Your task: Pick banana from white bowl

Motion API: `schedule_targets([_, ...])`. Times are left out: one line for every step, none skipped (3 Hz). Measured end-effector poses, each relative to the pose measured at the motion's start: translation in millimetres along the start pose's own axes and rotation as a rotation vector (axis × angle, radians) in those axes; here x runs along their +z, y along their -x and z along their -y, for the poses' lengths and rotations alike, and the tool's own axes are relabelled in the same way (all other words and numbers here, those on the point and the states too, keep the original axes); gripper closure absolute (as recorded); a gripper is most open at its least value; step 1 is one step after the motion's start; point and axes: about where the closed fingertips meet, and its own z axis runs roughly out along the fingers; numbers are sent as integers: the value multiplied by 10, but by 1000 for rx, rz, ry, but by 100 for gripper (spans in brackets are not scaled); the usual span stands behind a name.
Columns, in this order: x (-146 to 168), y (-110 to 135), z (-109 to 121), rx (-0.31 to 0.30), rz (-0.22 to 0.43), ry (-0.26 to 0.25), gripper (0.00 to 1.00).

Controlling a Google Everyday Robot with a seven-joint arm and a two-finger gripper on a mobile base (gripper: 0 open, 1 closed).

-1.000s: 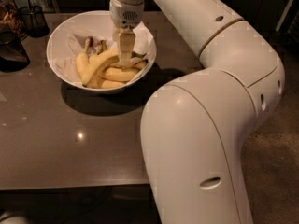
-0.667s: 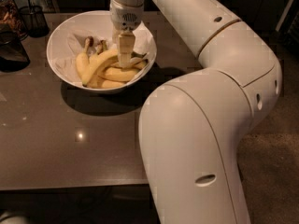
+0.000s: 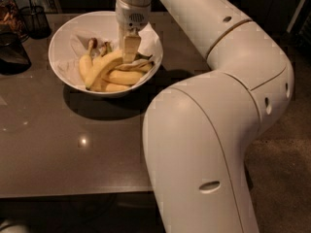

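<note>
**Gripper down in the bowl, at the banana**

Gripper (image 3: pixel 129 50) at upper centre of the frame, pointed straight down into the bowl (image 3: pixel 60 35). Tip right against the upper end of the banana (image 3: pixel 103 68). Open or closed: cannot tell from this angle.

Banana inside the bowl, curving from the gripper tip down and left toward the near rim. Lying over shorter bananas (image 3: pixel 124 76) at lower right of the pile, with 1 paler one just to its left. Crumpled paper (image 3: pixel 148 38) beneath the fruit, showing at the bowl's right side beside the gripper.

Bowl resting on the desk (image 3: pixel 73 149), in the upper left part of the frame. 2 dark containers (image 3: pixel 36 18) at the far upper left, apart from the bowl.

Arm (image 3: pixel 218 106) filling the right half: up from bottom centre, bent at the right edge, then back to top centre above the bowl.
</note>
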Motion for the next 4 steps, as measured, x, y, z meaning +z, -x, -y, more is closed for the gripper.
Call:
schedule_targets([-39,-35,1,-6,-5,-6,96])
schedule_targets([-96,1,55,-11,4,-54,100])
schedule_targets([-357,57,-42,-38,40,-131,100])
schedule_targets([-611,157,-215,-78,93,-185,100])
